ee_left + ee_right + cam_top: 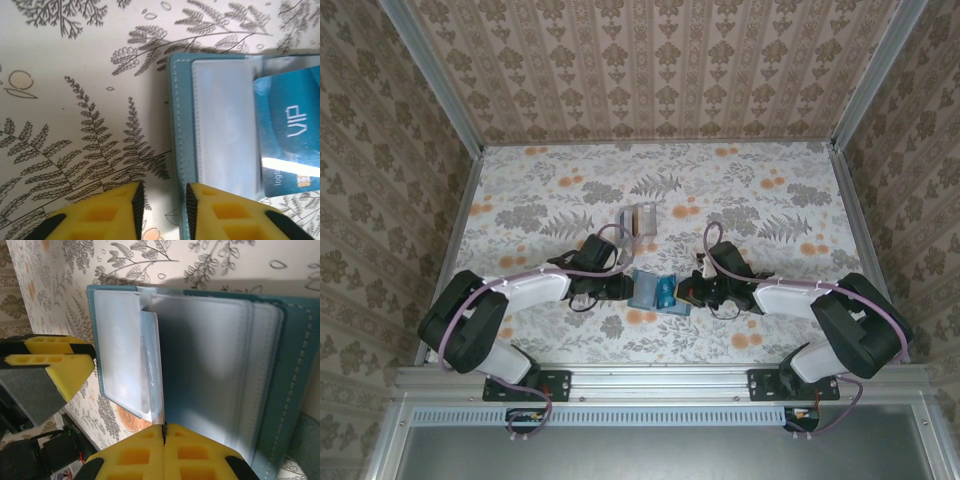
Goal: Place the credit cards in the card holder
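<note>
Teal wallet point(648, 287) is lying open on the floral tabletop point(770, 200), clear sleeves facing up. Blue card point(290, 130), marked VIP, is being held tilted up over the wallet's inner face, one corner overhanging the wallet's edge.

Left jaws are standing at the wallet's left rim with a narrow gap between them. The stitched rim is running beside one yellow finger point(225, 217), tabletop is showing through the gap, and nothing is being clamped.

Right jaws are sitting at the wallet's opposite side, pressed fully together and pinching the edge of the blue card point(150, 365), which is standing up off the wallet's leaves.

Card holder point(638, 218) is standing beyond the wallet, away from the arm bases, near it but not touching. Cannot tell whether its slots are holding anything.
</note>
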